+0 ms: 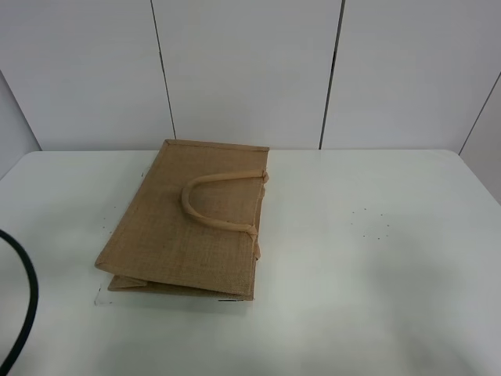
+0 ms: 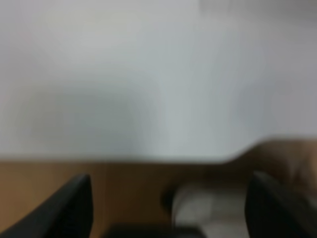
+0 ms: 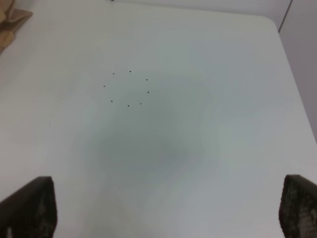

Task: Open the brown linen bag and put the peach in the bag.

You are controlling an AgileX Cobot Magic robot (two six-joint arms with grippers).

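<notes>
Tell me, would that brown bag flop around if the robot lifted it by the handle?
Probably some. The bag lies folded flat on the table, so its coarse woven sides likely sag once raised. The handle holds a curved arch by itself, so it seems fairly stiff. Empty and flat, the bag is likely light and might slide if pushed.

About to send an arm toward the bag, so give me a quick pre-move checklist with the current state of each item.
1. Brown linen bag located: ok, lying flat and folded on the white table.
2. Bag open: not ok, it is collapsed shut, with a handle resting on its upper face.
3. Peach located: not ok, no view shows it.
4. Left gripper free: ok, fingers spread, nothing between them; the view is blurred.
5. Right gripper free: ok, fingers wide apart over bare table.
6. Black cable clear of the left arm's path: cannot tell.
</notes>
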